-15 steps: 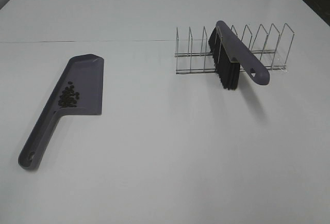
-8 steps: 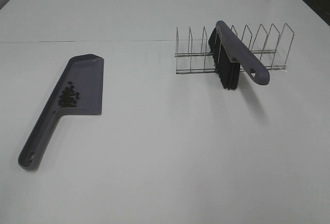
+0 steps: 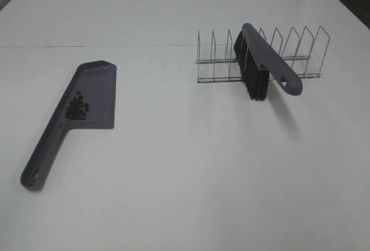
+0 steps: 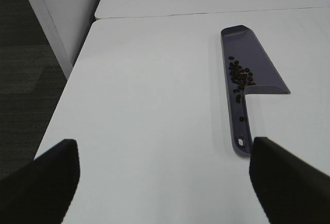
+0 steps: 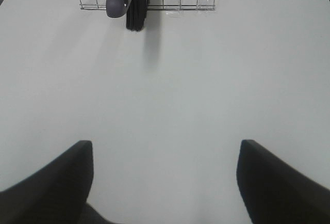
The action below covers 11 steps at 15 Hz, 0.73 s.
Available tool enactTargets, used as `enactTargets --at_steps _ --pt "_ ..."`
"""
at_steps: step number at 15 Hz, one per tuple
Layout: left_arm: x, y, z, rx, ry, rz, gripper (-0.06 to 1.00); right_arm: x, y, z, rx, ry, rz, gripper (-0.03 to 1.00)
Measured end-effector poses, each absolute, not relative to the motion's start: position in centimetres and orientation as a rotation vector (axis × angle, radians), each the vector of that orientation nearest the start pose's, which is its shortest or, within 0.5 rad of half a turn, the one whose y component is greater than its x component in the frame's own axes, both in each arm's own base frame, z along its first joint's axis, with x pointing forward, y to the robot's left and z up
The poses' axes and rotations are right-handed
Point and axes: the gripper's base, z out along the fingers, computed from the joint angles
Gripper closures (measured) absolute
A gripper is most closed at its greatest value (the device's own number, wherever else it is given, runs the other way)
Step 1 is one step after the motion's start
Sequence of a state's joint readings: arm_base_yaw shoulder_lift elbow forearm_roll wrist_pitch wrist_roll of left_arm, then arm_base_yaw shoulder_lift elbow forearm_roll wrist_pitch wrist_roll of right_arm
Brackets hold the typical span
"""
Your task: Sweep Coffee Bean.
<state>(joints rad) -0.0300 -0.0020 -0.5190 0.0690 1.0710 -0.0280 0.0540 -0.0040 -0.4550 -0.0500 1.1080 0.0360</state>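
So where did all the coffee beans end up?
The coffee beans lie clustered in the purple dustpan, near its handle, on the left of the high view, well apart from the brush in the wire rack.

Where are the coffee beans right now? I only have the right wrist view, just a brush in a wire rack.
Observer: The coffee beans lie in a purple dustpan on the table's left side.
Operator: Any beans outside the pan's tray?
Observer: In the left wrist view a few sit along the dustpan's handle; none show on the table.
Operator: Is the left claw holding the pan?
Observer: No, the left claw is open, short of the handle's end.
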Motion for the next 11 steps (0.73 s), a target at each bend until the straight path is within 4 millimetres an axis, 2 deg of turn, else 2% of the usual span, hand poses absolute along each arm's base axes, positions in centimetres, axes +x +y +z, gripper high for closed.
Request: enactTargets --at_steps 11 --pt "-0.78 0.57 28.18 0.0 2.032 0.047 0.13 -0.26 -0.42 26.11 -0.017 2.131 -0.008 0.24"
